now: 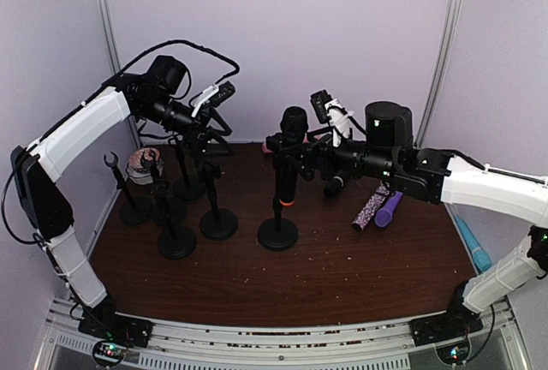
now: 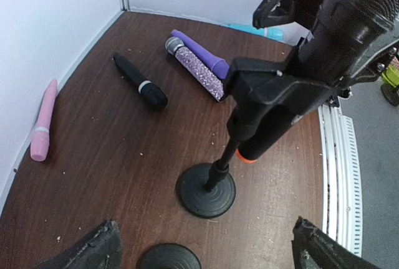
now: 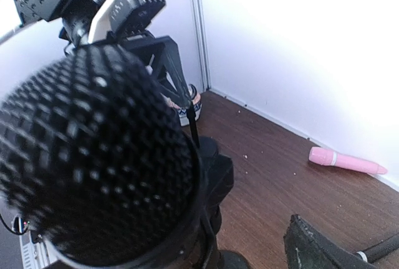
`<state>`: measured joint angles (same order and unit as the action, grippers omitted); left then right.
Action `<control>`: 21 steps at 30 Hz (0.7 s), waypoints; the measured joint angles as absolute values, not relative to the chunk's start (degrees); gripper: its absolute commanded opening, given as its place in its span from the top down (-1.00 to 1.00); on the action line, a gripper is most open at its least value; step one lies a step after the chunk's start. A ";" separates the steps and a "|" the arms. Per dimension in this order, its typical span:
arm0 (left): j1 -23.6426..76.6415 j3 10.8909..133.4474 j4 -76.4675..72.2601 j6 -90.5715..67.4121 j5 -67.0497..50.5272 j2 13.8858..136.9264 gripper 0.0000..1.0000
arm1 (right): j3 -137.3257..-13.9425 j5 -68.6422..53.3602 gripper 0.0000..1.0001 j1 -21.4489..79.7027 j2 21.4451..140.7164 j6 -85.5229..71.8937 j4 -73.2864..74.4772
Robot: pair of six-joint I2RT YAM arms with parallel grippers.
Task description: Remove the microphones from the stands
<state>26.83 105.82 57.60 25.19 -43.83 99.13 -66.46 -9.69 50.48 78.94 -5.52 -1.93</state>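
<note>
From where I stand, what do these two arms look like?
Both the left arm and right arm have white shells with black joints and black, blocky fingers. A black cable loops over the left one; green lights glow at the bases.

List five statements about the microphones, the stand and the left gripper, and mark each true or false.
1. The black microphone sits in its stand. True.
2. The left gripper has its jaws shut on a stand. False: the jaws are wide open and hold nothing.
3. A pink microphone lies on the table near the wall. True.
4. The glittery purple microphone stands upright in a stand. False: it lies flat beside a plain purple microphone.
5. An orange band shows just under the stand's clip. True.
</note>
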 measured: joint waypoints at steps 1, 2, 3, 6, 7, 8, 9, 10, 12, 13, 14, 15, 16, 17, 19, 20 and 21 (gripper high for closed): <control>27.09 106.48 57.36 25.26 -43.97 99.72 -0.96 | -66.13 -8.16 -0.69 51.29 78.50 -6.02 -2.85; 27.40 107.13 57.12 25.26 -44.16 100.38 -0.96 | -65.84 -6.81 -0.67 52.10 78.19 -6.26 -3.53; 27.66 107.57 56.84 25.23 -44.42 100.99 -0.96 | -65.45 -5.21 -0.64 53.21 77.93 -6.39 -4.51; 28.36 107.68 56.36 25.23 -45.21 102.06 -0.96 | -64.53 -0.75 -0.57 55.96 77.65 -6.70 -6.13; 28.62 107.68 56.14 25.23 -45.43 102.37 -0.96 | -64.31 0.54 -0.56 56.77 77.65 -6.79 -6.46; 28.86 107.68 55.90 25.23 -45.71 102.61 -0.96 | -64.12 1.78 -0.54 57.52 77.65 -6.83 -6.72; 29.08 107.68 55.66 25.23 -46.06 102.74 -0.96 | -64.12 2.94 -0.51 57.95 77.65 -6.85 -6.87; 29.32 107.68 55.48 25.26 -46.41 102.83 -0.96 | -64.12 4.05 -0.48 58.24 77.65 -6.87 -7.18; 29.71 107.70 55.33 25.39 -47.20 102.87 -0.96 | -64.23 6.70 -0.38 58.81 77.65 -6.81 -7.77; 29.87 107.72 55.31 25.45 -47.70 102.87 -0.96 | -64.27 8.16 -0.33 59.07 77.65 -6.72 -7.97; 30.11 107.81 55.29 25.61 -48.25 102.91 -0.96 | -64.38 9.80 -0.29 59.37 77.65 -6.70 -8.03; 30.20 107.96 55.31 25.69 -48.64 103.00 -0.96 | -64.60 11.07 -0.25 59.51 77.69 -6.61 -8.08; 30.48 108.29 55.27 25.85 -49.10 103.18 -0.96 | -64.86 12.12 -0.21 59.57 77.73 -6.59 -8.14; 30.61 108.44 55.18 25.98 -49.39 103.28 -0.96 | -65.34 13.04 -0.16 59.72 77.82 -6.39 -8.14; 30.94 108.44 55.07 26.26 -50.04 103.33 -0.96 | -66.02 14.11 -0.05 60.01 77.89 -6.09 -8.34; 31.07 108.44 55.05 26.33 -50.22 103.35 -0.96 | -66.32 14.44 0.01 60.05 77.91 -5.91 -8.38; 31.24 108.47 55.05 26.46 -50.41 103.42 -0.96 | -66.52 14.63 0.06 60.12 77.91 -5.69 -8.38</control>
